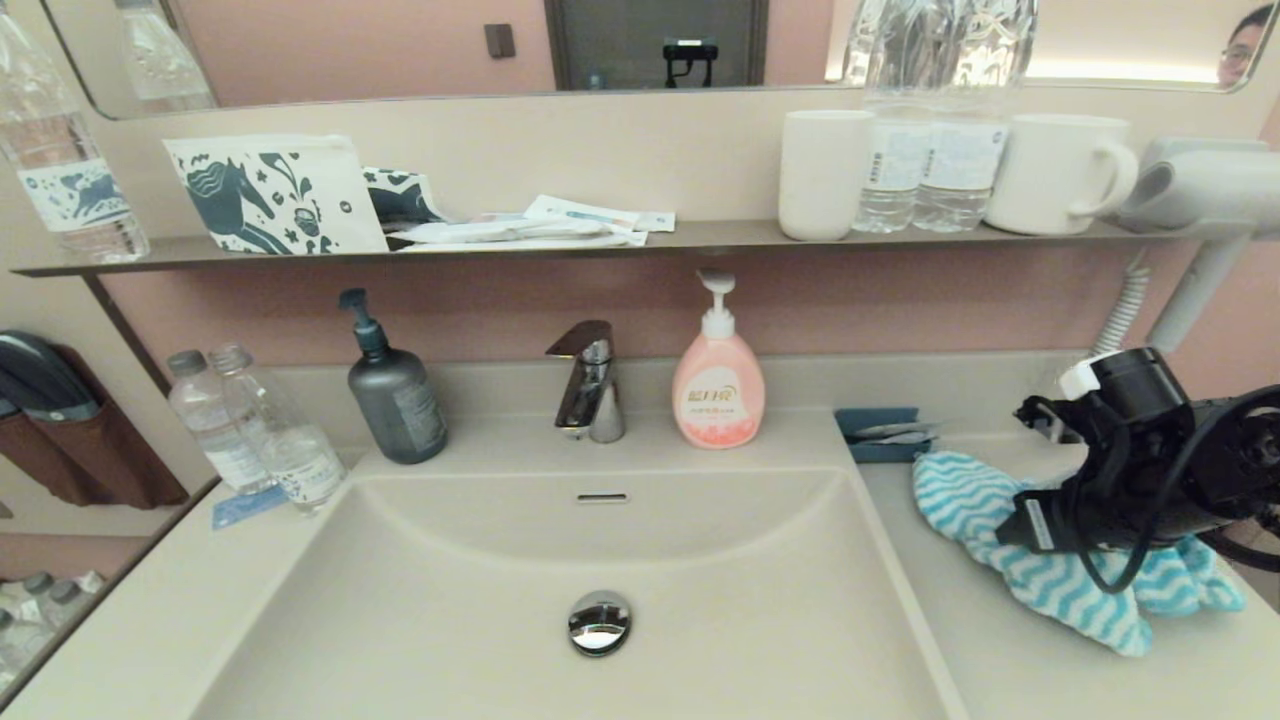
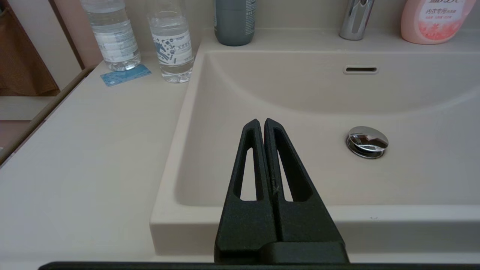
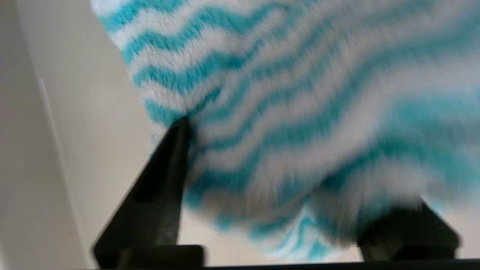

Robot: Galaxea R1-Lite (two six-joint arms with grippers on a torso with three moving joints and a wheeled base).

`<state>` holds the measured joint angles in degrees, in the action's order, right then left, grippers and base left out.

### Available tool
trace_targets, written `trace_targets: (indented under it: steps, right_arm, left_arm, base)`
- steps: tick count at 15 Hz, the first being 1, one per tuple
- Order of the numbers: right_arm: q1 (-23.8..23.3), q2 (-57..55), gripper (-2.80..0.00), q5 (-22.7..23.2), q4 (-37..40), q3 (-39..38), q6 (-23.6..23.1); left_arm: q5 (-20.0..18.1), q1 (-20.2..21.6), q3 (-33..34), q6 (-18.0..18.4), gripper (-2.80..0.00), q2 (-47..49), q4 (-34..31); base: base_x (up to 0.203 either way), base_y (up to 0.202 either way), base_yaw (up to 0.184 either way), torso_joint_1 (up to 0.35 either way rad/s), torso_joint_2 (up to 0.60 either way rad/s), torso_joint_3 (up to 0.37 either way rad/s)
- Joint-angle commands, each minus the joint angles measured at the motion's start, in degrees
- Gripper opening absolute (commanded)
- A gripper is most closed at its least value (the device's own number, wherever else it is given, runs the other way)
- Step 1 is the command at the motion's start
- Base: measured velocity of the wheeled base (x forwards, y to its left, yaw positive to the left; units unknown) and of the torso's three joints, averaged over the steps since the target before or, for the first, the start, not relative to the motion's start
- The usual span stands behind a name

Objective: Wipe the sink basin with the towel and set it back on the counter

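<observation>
The turquoise-and-white zigzag towel (image 1: 1060, 590) lies crumpled on the beige counter (image 1: 1000, 680), right of the sink basin (image 1: 480, 610). My right arm (image 1: 1150, 470) hangs over the towel and hides its middle. In the right wrist view the right gripper (image 3: 292, 150) is open, its fingers (image 3: 168, 176) spread wide with the towel (image 3: 300, 93) bunched between them. The basin holds only its chrome drain plug (image 1: 600, 622) and overflow slot (image 1: 602, 497). My left gripper (image 2: 261, 122) is shut on nothing, above the basin's (image 2: 300, 97) front edge, left of the plug (image 2: 367, 140).
Behind the basin stand a grey pump bottle (image 1: 395, 395), the faucet (image 1: 590, 385) and a pink soap bottle (image 1: 718, 385). Two water bottles (image 1: 260, 440) stand on the left counter. A small blue tray (image 1: 885, 435) sits behind the towel. A hair dryer (image 1: 1200, 200) hangs at the right.
</observation>
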<state>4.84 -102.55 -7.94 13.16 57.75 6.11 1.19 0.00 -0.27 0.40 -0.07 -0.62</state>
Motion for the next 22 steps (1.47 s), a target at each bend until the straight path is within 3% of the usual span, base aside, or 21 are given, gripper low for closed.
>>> trace_targets:
  steps: [1, 9, 14, 15, 22]
  right_arm:
    - [-0.5, 5.7, 0.0, -0.1, 4.0, 0.4, -0.4]
    - [-7.0, 12.3, 0.0, 0.0, 11.9, 5.9, -4.4]
    - [-7.8, 15.4, 0.0, 0.3, 14.0, 6.5, -5.3]
    - [-7.8, 16.0, -2.8, 0.4, 14.4, 6.4, -5.4]
    - [-7.5, 20.7, -2.8, 3.4, 17.8, 5.3, -5.1]
  left_arm:
    - [0.0, 0.0, 0.0, 0.0, -2.8, 0.1, 0.0]
    - [0.0, 0.0, 0.0, 0.0, -2.8, 0.1, 0.0]
    - [0.0, 0.0, 0.0, 0.0, -2.8, 0.1, 0.0]
    - [0.0, 0.0, 0.0, 0.0, -2.8, 0.1, 0.0]
    - [0.0, 0.0, 0.0, 0.0, -2.8, 0.1, 0.0]
  base:
    - [0.0, 0.0, 0.0, 0.0, 0.0, 0.0]
    - [0.0, 0.0, 0.0, 0.0, 0.0, 0.0]
    - [0.0, 0.0, 0.0, 0.0, 0.0, 0.0]
    - [0.0, 0.0, 0.0, 0.0, 0.0, 0.0]
    - [0.0, 0.0, 0.0, 0.0, 0.0, 0.0]
